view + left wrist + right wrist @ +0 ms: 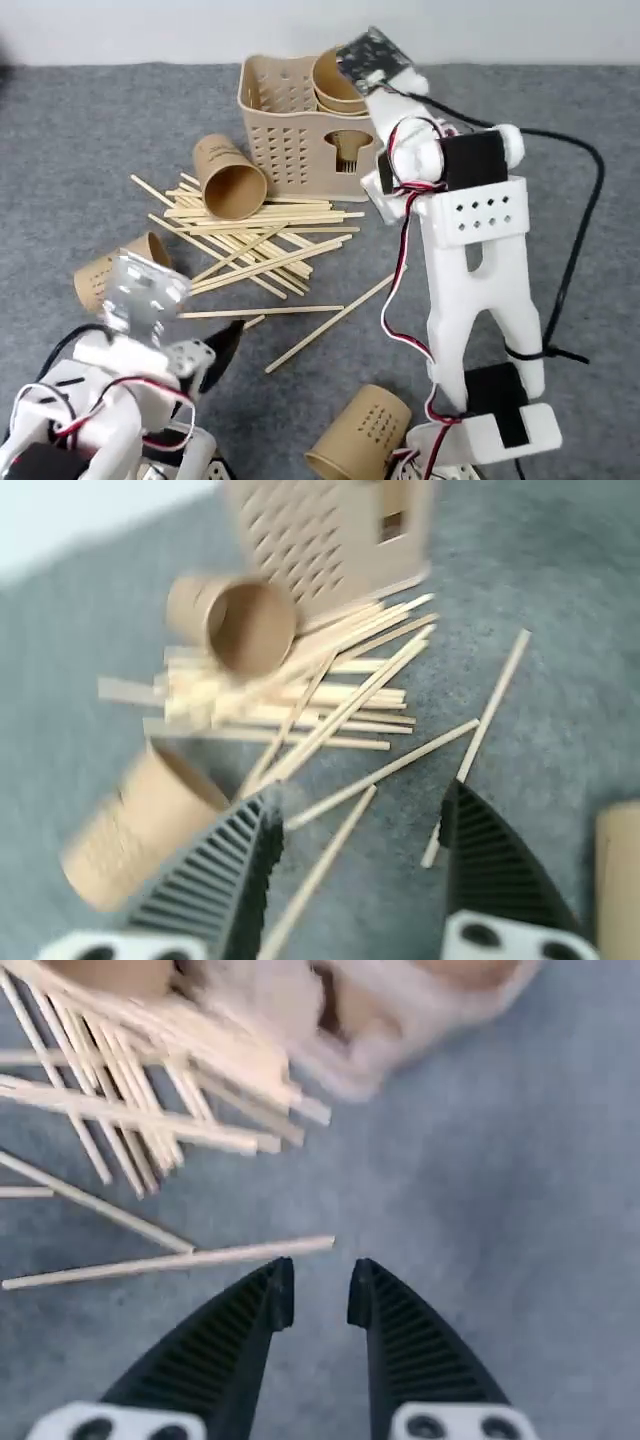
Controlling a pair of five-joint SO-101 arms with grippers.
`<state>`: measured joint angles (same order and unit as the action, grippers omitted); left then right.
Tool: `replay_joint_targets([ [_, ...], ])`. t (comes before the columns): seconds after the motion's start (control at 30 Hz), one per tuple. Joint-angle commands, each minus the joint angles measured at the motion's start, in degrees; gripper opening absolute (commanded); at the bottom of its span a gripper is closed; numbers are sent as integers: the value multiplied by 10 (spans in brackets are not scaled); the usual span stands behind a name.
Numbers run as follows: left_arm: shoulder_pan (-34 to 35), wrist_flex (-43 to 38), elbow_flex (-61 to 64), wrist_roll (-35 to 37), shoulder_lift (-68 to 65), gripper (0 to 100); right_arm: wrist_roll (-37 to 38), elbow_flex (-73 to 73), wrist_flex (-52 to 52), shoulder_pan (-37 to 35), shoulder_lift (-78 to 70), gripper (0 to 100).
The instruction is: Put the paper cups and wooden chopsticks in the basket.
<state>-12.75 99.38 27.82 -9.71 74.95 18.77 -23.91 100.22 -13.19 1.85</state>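
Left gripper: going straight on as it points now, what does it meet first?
Probably the loose chopstick lying just ahead of the open left gripper, in line with its gap; the chopstick pile lies beyond. Depth is unclear.

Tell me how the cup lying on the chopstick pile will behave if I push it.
The cup lies on its side, so it would probably roll rather than slide. It rests on loose chopsticks, which may shift under it. It looks like thin paper, so it is likely light and easy to crush.
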Motion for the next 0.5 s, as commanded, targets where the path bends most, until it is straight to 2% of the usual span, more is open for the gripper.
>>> replay_joint_targets([
  [0.0, -85, -6, -40, -121, 3, 246, -54, 73, -14, 32, 42, 115],
  [0.1, -190, -3, -39, -215, 4, 246, -82, 147, -74, 65, 59, 115],
  [0.17, -261, -3, -38, -247, 4, 246, -88, 195, -116, 87, 75, 116],
  [0.33, -429, -3, 21, -257, 4, 246, -88, 311, -195, 138, 128, 116],
  [0.47, -487, -8, 91, -257, 4, 246, -88, 407, -245, 179, 180, 116],
])
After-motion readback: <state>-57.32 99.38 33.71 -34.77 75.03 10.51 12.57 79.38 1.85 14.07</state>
